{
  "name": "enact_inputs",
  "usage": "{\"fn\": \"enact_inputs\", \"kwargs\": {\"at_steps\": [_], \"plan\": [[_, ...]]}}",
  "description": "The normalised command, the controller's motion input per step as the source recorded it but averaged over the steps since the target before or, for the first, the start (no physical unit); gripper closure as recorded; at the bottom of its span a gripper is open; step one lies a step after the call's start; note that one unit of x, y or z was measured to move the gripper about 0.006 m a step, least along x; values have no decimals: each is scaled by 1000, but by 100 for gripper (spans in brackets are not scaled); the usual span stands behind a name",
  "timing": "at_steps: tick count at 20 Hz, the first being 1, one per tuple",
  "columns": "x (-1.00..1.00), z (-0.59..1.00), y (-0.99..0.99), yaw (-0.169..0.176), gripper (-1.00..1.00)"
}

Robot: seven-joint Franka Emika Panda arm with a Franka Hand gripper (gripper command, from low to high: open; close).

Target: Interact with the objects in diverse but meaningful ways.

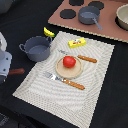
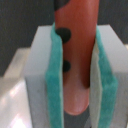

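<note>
Tool (image 2: 75,65) clamped on the sausage (image 2: 76,55) at the exterior view's left edge, off the mat (image 1: 95,75) by the pot (image 1: 37,48); best to carry it level and lower gently into the pot

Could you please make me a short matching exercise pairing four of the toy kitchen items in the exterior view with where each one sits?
Things:
1. red tomato
2. grey long-handled saucepan
3. yellow banana
4. grey two-handled pot

Places:
A. on the brown stove board
B. on the black table, beside the banana
C. on the round wooden plate
D. at the mat's edge, behind the pot

Pairs: 1-C, 2-A, 3-D, 4-B
</note>
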Motion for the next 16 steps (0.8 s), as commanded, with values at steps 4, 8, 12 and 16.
{"fn": "enact_inputs", "kwargs": {"at_steps": [4, 8, 12, 16], "plan": [[875, 161, 0, -87, 100], [851, 74, -81, -117, 100], [863, 71, -105, -123, 100], [925, 84, -73, -96, 100]]}}
